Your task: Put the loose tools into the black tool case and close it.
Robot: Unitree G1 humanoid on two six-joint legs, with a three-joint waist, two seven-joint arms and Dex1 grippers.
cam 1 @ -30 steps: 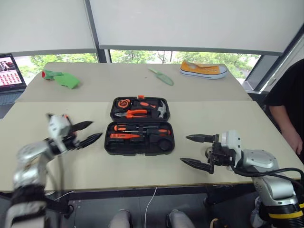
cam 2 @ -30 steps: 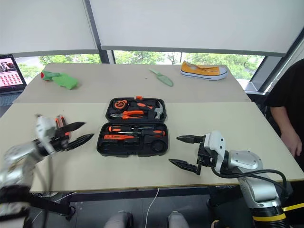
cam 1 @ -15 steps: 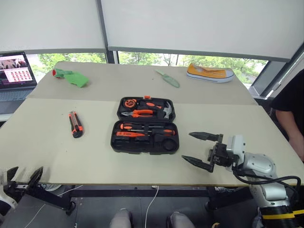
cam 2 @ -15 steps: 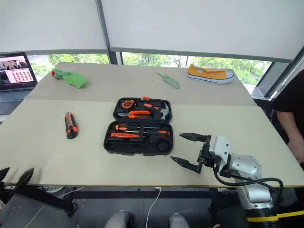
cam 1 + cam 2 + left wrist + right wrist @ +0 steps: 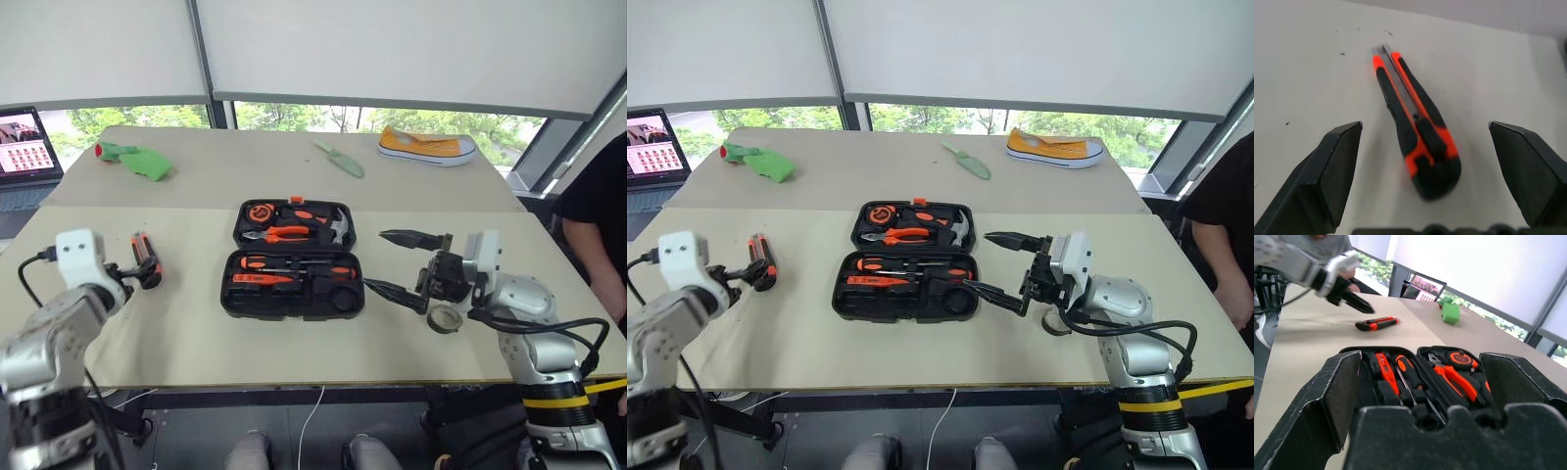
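The black tool case [image 5: 294,262] lies open in the middle of the table, with screwdrivers [image 5: 263,278] in its near half and pliers, a hammer and a tape measure in its far half. An orange-black utility knife [image 5: 1415,132] lies loose on the table left of the case. My left gripper [image 5: 1425,127] is open, its fingers [image 5: 1327,181] standing either side of the knife without touching it. My right gripper [image 5: 404,264] hangs open just right of the case, pointing at it. A small grey tape roll [image 5: 446,319] lies on the table below the right wrist.
A green trowel [image 5: 338,160], a yellow shoe [image 5: 427,147] and a green object [image 5: 132,159] lie on the far table. A laptop [image 5: 24,147] stands at the far left. A person in black [image 5: 593,215] stands at the right edge.
My left arm moved to the utility knife. My right gripper rose and moved toward the case, uncovering the tape roll. The camera view shifted.
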